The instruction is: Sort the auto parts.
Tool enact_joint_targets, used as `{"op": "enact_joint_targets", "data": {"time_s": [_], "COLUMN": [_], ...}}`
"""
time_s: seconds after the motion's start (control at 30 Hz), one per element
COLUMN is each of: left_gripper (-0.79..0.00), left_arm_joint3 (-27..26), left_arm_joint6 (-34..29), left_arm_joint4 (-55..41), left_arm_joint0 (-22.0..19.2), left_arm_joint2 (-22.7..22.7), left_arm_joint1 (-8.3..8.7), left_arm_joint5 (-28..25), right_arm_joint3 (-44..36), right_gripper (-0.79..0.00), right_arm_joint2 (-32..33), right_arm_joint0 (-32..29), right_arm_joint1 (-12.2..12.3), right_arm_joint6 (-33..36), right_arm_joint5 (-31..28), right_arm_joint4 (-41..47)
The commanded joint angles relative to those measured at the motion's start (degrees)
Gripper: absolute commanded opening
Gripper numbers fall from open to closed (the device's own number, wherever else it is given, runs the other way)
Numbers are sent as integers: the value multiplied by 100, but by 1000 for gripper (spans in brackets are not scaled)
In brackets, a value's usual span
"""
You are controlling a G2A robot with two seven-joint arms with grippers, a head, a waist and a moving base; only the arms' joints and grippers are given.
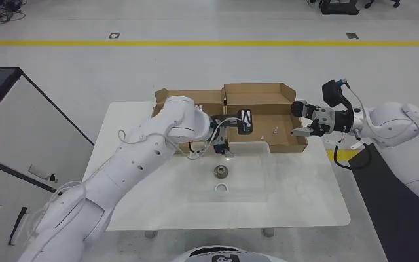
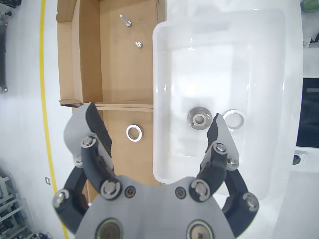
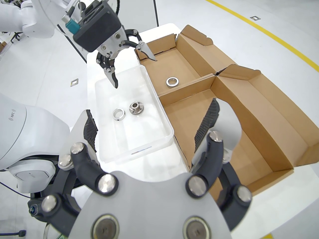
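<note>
White table [image 1: 308, 196] fills the middle of the top view. Cardboard box [image 1: 262, 98], two compartments side by side, sits upper centre. Clear tray [image 1: 252, 171] lies dead centre, its long side against the box.

Left gripper [image 2: 153, 111] hangs over the seam between tray and left compartment, jaws spread wide, nothing held. Right gripper [image 3: 152, 106] hovers at the box's right end, right of centre in the top view, also spread wide and empty.

Flanged hub [image 2: 199, 119] rests in the tray, loose ring [image 2: 243, 121] just beside it, not touching. Second ring [image 2: 127, 133] lies flat in the left compartment. Two bolts [image 2: 125, 21] [image 2: 138, 44] lie apart in the right compartment.
</note>
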Motion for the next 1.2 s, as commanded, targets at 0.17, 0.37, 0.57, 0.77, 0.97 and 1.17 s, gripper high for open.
{"op": "enact_joint_targets", "data": {"time_s": [0.17, 0.37, 0.57, 0.77, 0.97, 1.17], "left_gripper": [0, 0, 0, 0, 0, 0], "left_arm_joint3": [-349, -349, -378, 19, 488, 958], "left_arm_joint6": [-447, -447, -710, -1357, -1422, -1259], "left_arm_joint4": [-700, -700, -697, -1571, -1809, -1801], "left_arm_joint0": [5, 5, -29, -473, -857, -1042], "left_arm_joint2": [175, 175, 509, 1019, 1572, 2015], "left_arm_joint1": [227, 227, 180, -70, -328, -488], "left_arm_joint5": [455, 455, 717, 1365, 1430, 1267], "right_arm_joint3": [0, 0, 0, 0, 0, 0], "right_gripper": [0, 0, 0, 0, 0, 0], "right_arm_joint2": [0, 0, 0, 0, 0, 0], "right_arm_joint0": [0, 0, 0, 0, 0, 0], "right_arm_joint1": [0, 0, 0, 0, 0, 0], "right_arm_joint6": [0, 0, 0, 0, 0, 0], "right_arm_joint5": [0, 0, 0, 0, 0, 0], "right_arm_joint4": [0, 0, 0, 0, 0, 0]}}
